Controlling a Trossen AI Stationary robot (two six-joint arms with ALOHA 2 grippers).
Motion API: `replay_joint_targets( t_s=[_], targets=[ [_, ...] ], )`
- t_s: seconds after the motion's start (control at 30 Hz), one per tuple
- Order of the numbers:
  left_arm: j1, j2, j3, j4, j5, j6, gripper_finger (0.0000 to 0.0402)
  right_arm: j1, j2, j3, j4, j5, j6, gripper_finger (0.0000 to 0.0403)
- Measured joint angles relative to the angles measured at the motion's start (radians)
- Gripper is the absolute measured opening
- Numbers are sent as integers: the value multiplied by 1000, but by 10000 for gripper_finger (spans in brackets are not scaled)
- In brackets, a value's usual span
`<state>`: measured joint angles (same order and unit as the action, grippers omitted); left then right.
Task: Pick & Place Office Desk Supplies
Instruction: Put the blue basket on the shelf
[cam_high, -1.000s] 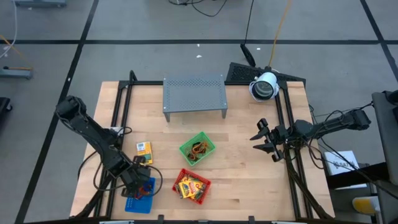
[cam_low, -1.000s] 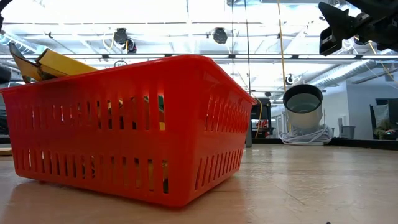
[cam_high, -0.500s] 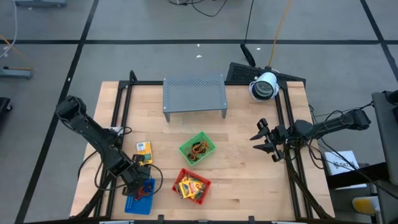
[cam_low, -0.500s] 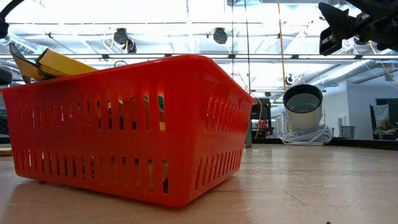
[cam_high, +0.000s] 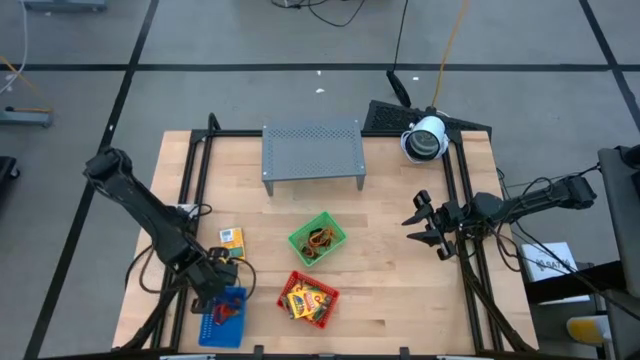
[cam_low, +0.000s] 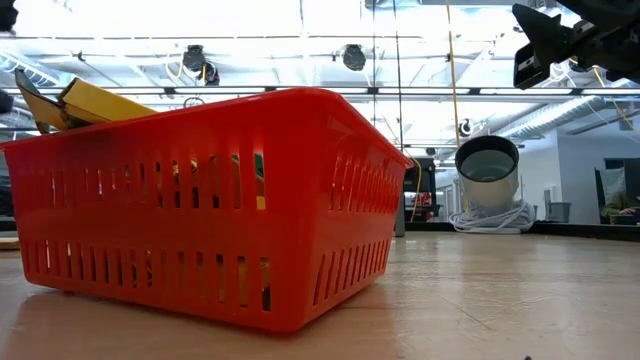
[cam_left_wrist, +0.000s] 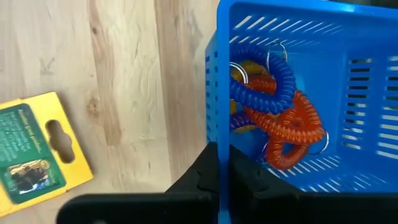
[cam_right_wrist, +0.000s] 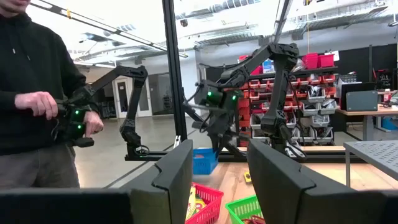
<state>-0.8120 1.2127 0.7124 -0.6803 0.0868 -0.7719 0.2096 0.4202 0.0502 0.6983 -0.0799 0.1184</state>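
Gripping the wall of the blue tray (cam_left_wrist: 218, 93), the left gripper (cam_left_wrist: 219, 167) has its two dark fingers pinched tight on the thin plastic edge, one finger inside and one outside. This is at the near left corner of the table (cam_high: 400, 290). Inside the blue tray lie curly coil cords, a blue one (cam_left_wrist: 267, 78) on top of an orange one (cam_left_wrist: 292, 130), with small metal rings on them. Just outside the tray, flat on the wood, lies a yellow packet (cam_left_wrist: 34, 152) with a green picture on it.

Close to the blue tray, toward the middle, sits the red tray (cam_high: 309, 298), full of yellow packets with coloured print (cam_high: 305, 300). In the low view one yellow packet (cam_low: 95, 101) sticks up over the red rim.

A little farther back is the green tray (cam_high: 318, 239), with a tangle of dark and orange bands (cam_high: 318, 238) in it.

Out at the right edge of the table, well apart from all the trays, the right gripper (cam_high: 424, 224) hangs in the air with its fingers partly open and nothing between them.

At the far side stands the grey rack (cam_high: 312, 152) full of little holes. Beyond the table, in the right wrist view, a person in a dark top (cam_right_wrist: 31, 93) stands holding controls.
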Motion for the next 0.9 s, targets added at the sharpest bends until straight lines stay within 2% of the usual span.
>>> replay_joint_targets(
  t_s=[0.17,0.37,0.67,0.9],
  targets=[
    [15,-84,40,-83,1,-1,6,0,0,0,0,0,0,141],
    [103,-139,156,-295,-60,-35,6,0,0,0,0,0,0,141],
    [285,-137,364,-485,-89,81,6,0,0,0,0,0,0,141],
    [479,-52,543,-601,-86,177,6,0,0,0,0,0,0,141]
  ],
)
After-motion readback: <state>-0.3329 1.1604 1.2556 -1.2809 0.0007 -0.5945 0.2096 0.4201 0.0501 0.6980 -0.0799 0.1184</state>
